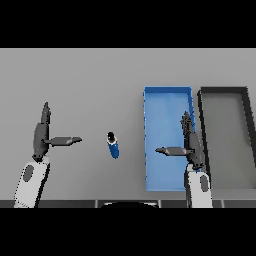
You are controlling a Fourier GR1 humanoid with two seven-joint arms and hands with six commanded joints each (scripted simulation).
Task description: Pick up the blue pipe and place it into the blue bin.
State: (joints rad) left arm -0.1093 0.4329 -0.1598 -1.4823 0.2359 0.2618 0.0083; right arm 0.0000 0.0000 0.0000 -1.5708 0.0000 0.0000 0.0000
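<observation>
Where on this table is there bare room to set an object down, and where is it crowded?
Bare patches: the far strip of table beyond both bins, and the stretch between the blue pipe and the blue bin. Crowded: the right side, where the right hand hangs over the blue bin beside the dark bin. The left hand flanks the pipe.

This looks like a plain sorting station for tests, not a home or a kitchen. The grey tabletop (100, 75) is flat and without any pattern or decoration. On it stand two open rectangular containers side by side, a blue bin (165, 105) and a dark grey bin (225, 135), as in a workshop or a lab
</observation>
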